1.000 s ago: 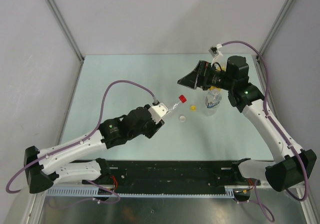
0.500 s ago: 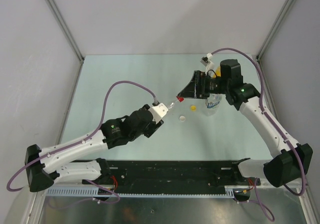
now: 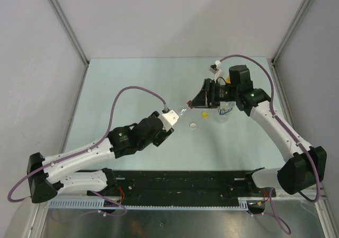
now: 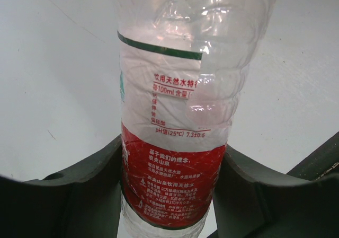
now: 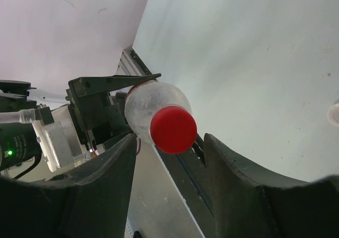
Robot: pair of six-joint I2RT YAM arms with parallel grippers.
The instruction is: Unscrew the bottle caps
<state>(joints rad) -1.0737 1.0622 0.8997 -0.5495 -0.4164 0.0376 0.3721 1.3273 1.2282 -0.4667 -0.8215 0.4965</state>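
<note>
Now my right gripper [image 5: 169, 138] has swung in, jaws narrowing around the red cap [image 5: 173, 129] but not pinching yet, while my left gripper [image 4: 172, 169] clamps the bottle [image 4: 175, 116] off the table, so twisting looks next.

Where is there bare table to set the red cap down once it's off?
Widest bare patch: far-left table, between the wall and the left arm's cable. Another: near strip between the white cap and the black rail. Crowded around the yellow cap and blue-label bottle.
</note>
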